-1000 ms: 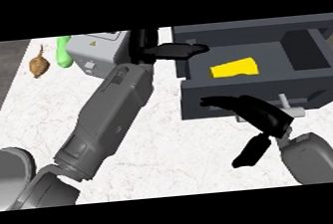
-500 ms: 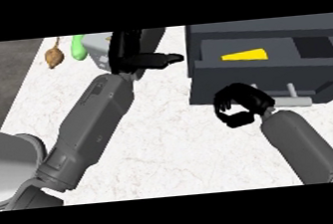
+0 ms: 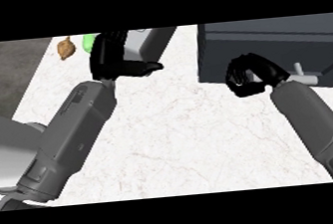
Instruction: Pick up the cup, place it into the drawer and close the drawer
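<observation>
The drawer [image 3: 274, 44], open a second earlier with the yellow cup lying inside, stood pushed shut at 2 o'clock, the cup now hidden within. The robot's right hand [image 3: 251, 74], fingers clenched on nothing, sat against the drawer front beside its handle [image 3: 307, 77]; the task looked all but complete. The left hand [image 3: 117, 58] hung at 11 o'clock, fingers released and empty. The white marbled counter [image 3: 179, 133] carried a brown item [image 3: 65, 48] and a green one [image 3: 87, 42] near 11 o'clock; dark floor [image 3: 11, 72] lay toward 9 o'clock.

Drawer [image 3: 281, 44] cut off at right edge; green item [image 3: 87, 41] half behind left hand [image 3: 113, 58].
</observation>
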